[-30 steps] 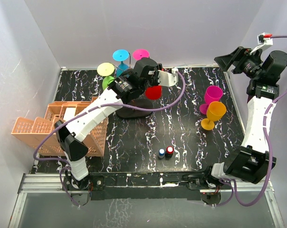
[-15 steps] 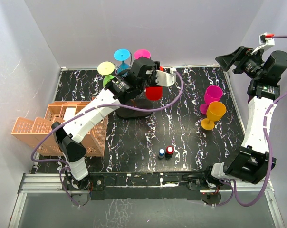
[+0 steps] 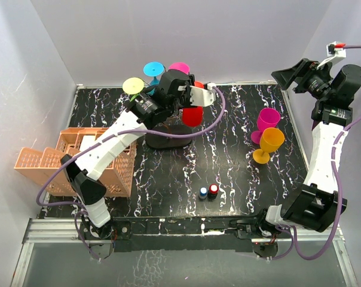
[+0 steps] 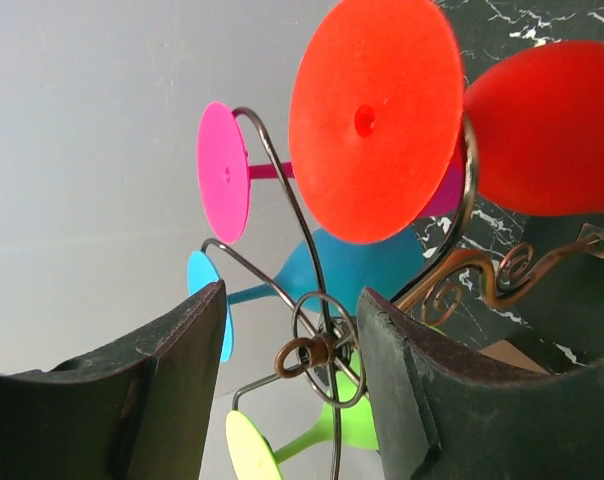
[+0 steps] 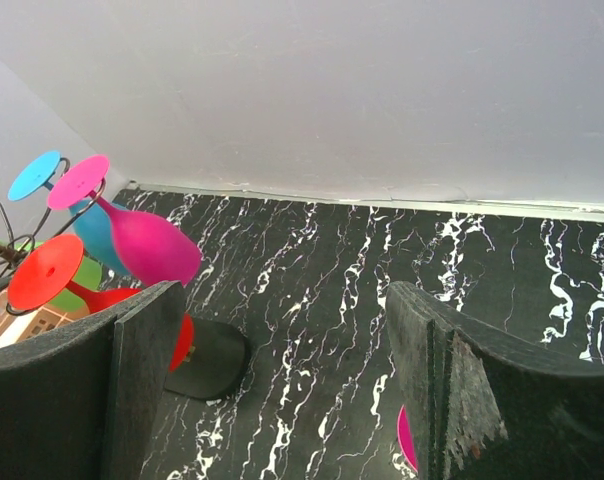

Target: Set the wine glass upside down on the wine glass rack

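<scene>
L gripper [image 4: 287,395]: fingers apart, nothing clamped btwn them. The red wine glass [image 4: 377,115] lies just beyond the tips, hung on the wine glass rack [image 4: 312,350] w/ foot caught in a wire scroll and bowl below. Its long axis is judged tilted off upright, leaning out from the rack's centre. Placement is judged done, so a straight back-out along the fingers' own line is called for; the L arm is by far the nearer.

Side room is tight: rack wires plus the pink glass [image 4: 225,170], blue glass [image 4: 332,270] and green glass [image 4: 357,425] sit close round the tips. Open room is found toward the table [image 3: 240,179] front; the orange crate [image 3: 79,161] stands to the L.

R gripper [image 5: 282,390]: fingers wide apart, empty, raised at back-R, well apart from the rack. 2 more glasses, the magenta glass [image 3: 268,118] and orange glass [image 3: 271,140], stand upright at R.
</scene>
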Available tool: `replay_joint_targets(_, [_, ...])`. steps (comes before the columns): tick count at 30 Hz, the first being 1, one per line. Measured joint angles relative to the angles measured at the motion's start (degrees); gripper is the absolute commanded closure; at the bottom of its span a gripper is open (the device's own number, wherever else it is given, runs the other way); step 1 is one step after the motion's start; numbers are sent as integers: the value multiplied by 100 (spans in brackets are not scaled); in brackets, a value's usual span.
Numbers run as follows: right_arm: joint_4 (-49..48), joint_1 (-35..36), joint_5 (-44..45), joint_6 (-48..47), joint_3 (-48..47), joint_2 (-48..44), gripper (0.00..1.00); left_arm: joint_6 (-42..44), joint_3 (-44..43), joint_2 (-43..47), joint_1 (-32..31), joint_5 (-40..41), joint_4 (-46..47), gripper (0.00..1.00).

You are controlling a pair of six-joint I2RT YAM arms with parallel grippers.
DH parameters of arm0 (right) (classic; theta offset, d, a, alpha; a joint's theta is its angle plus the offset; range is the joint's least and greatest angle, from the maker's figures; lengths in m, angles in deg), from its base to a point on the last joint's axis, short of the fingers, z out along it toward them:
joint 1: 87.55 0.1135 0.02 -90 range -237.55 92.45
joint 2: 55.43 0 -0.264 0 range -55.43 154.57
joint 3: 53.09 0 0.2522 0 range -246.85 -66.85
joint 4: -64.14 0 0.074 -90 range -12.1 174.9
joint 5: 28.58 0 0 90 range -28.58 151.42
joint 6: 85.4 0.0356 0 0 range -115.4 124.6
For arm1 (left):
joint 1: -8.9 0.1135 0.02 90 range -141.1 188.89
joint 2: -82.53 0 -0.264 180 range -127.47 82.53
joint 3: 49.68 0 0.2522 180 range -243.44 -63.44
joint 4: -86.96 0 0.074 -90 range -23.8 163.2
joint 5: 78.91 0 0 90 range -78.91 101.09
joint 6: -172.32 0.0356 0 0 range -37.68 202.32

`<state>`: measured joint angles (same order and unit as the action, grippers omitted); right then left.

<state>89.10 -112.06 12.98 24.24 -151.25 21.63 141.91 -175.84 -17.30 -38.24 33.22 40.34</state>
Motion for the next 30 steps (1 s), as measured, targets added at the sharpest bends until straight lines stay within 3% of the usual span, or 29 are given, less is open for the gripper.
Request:
replay_joint_targets(6, [144, -17, 155, -402, 42, -24, 10, -15, 0, 144, 151, 44, -52, 45])
replay_joint_targets(15, [1569, -37, 1054, -2468, -581, -22, 7, -452, -380, 278, 387, 33, 339, 39])
replay_joint_targets(21, [2492, -37, 1633, -3532, -625, 74, 13, -929, -846, 297, 461, -50, 623, 20])
replay_joint_targets(30, [3320, 2, 2295, -4232, -369, 560, 21, -1491, -1080, 299, 588, 76, 890, 12])
